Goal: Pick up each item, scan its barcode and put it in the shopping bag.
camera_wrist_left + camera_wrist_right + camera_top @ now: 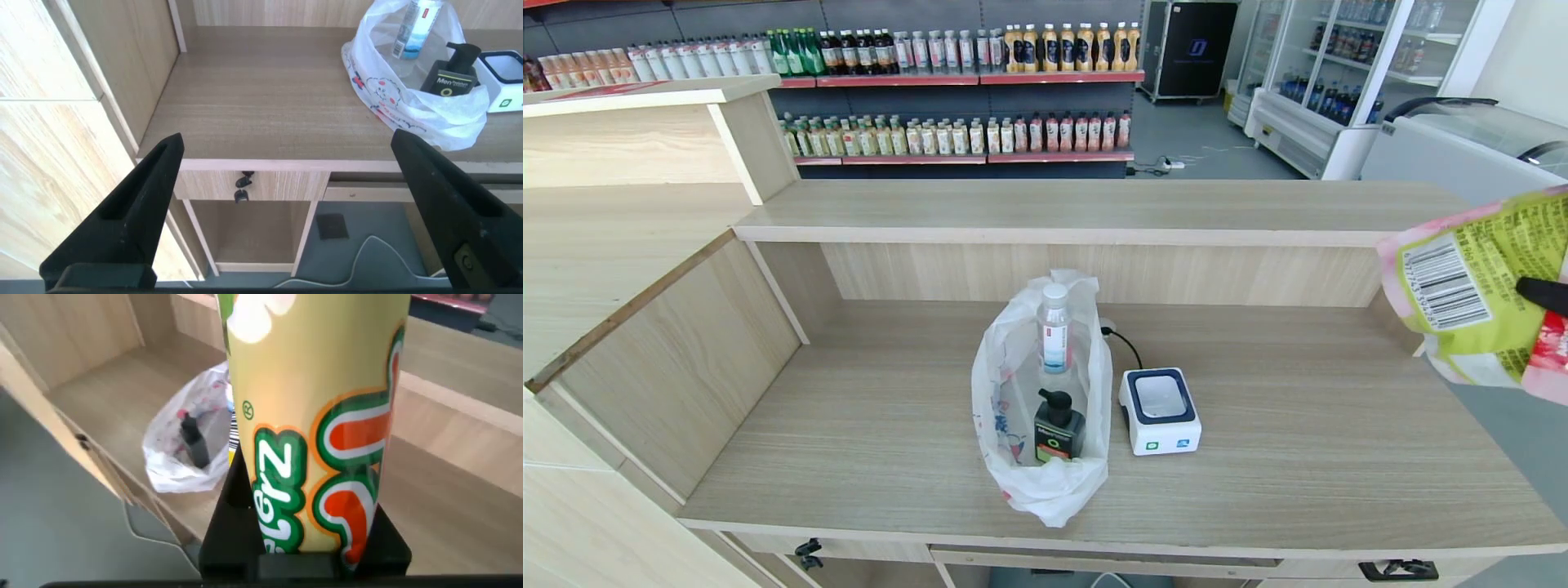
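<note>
A white plastic shopping bag (pixel 1013 408) stands open mid-counter, also seen from the left wrist (pixel 384 90) and from the right wrist (pixel 167 453). Inside it are a clear bottle (pixel 1054 327) and a dark pump bottle (pixel 1058 429). Just right of the bag sits the white barcode scanner (pixel 1160 408), window facing up. My right gripper (pixel 1547 306) is raised off the counter's right end, shut on a green and pink snack pouch (pixel 1470 294) (pixel 319 416) whose barcode shows towards the head camera. In front of the counter's left part hangs my left gripper (pixel 282 212), open with nothing between its fingers.
A raised wooden shelf (pixel 1094 208) runs along the back of the counter (pixel 1298 441), and a wooden side wall (pixel 686 359) closes its left. Drawer handles (pixel 809 553) (pixel 1396 569) sit under the front edge. A black cable (pixel 1125 347) runs behind the scanner.
</note>
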Tool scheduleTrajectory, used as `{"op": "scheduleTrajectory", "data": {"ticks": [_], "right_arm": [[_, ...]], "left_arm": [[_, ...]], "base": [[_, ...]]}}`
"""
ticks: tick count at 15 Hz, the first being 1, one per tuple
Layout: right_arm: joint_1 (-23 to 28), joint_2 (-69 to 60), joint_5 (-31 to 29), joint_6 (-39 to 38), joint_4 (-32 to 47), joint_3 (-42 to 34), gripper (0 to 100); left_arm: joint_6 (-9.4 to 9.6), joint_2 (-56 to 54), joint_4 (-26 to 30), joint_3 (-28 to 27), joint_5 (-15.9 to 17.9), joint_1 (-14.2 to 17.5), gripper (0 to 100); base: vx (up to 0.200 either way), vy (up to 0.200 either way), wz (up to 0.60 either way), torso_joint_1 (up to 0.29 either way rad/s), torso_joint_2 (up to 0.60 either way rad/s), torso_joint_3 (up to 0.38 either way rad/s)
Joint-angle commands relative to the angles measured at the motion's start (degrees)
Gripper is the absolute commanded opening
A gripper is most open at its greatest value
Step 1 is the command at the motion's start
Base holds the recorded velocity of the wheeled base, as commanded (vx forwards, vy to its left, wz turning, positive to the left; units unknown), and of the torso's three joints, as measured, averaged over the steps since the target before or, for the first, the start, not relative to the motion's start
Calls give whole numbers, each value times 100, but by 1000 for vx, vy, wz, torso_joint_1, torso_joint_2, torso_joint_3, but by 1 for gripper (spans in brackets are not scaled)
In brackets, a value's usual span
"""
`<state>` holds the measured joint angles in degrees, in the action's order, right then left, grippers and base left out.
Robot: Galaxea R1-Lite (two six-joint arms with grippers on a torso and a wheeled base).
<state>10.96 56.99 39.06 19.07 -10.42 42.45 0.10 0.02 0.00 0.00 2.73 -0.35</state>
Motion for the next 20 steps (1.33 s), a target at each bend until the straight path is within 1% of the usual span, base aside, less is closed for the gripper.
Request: {"op": "scheduleTrajectory", "data": {"ticks": [1, 3, 4, 5, 6, 7, 8, 10, 11, 12, 13, 14, 16, 17, 18, 20], "right_arm": [[504, 427, -285, 159, -39, -70, 0], [873, 532, -381, 308, -127, -70, 0], [917, 603, -381, 466, -144, -79, 0], [934, 717, -390, 616, -144, -88, 0], [934, 928, -425, 862, -162, -61, 0], [934, 1086, -645, 1293, -188, -61, 0], [926, 1183, -689, 1556, -215, -96, 0], [785, 1578, -671, 2189, -654, -272, 0], [750, 1710, -663, 2382, -847, -334, 0], [732, 2009, -584, 2804, -1260, -492, 0], [741, 2237, -469, 3130, -1463, -553, 0], [750, 2387, -285, 3516, -1524, -606, 0], [926, 2659, 436, 4351, -1533, -720, 0], [1005, 2756, 664, 4650, -1533, -782, 0], [1119, 3046, 954, 5344, -1524, -747, 0], [1136, 3442, 1174, 5705, -1533, -509, 0]], "left_arm": [[-1, 6, 0, 0, -1, 0, 100], [-1, 6, 0, 0, -1, 0, 100], [-1, 6, 0, 0, -1, 0, 100], [-1, 6, 0, 0, -1, 0, 100], [-1, 6, 0, 0, -1, 0, 100], [-1, 6, 0, 0, -1, 0, 100], [-1, 6, 0, 0, -1, 0, 100], [-1, 6, 0, 0, -1, 0, 100], [-1, 6, 0, 0, -1, 0, 100], [-1, 6, 0, 0, -1, 0, 100], [-1, 6, 0, 0, -1, 0, 100], [-1, 6, 0, 0, -1, 0, 100], [-1, 6, 0, 0, -9, 0, 100], [-1, 6, 0, 0, -1, 0, 100], [-1, 6, 0, 0, -1, 0, 100], [-1, 6, 0, 0, -1, 0, 100]], "base": [[0, 0, 0, 0, 0, 0], [0, 0, 0, 0, 0, 0], [0, 0, 0, 0, 0, 0], [0, 0, 0, 0, 0, 0], [0, 0, 600, 2, 2, 7], [0, 0, 600, 2, 2, -2], [0, 0, 600, -2, 7, 2], [0, 0, 600, 2, 5, 2], [0, 0, 600, 12, 7, 7], [0, 0, 600, 7, -2, 2], [0, 0, 0, 0, 0, 0], [0, 0, 0, 0, 0, 0], [0, 0, 0, 0, 0, 0], [0, 0, 0, 0, 0, 0], [0, 0, 0, 0, 0, 0], [0, 0, 0, 0, 0, 0]]}}
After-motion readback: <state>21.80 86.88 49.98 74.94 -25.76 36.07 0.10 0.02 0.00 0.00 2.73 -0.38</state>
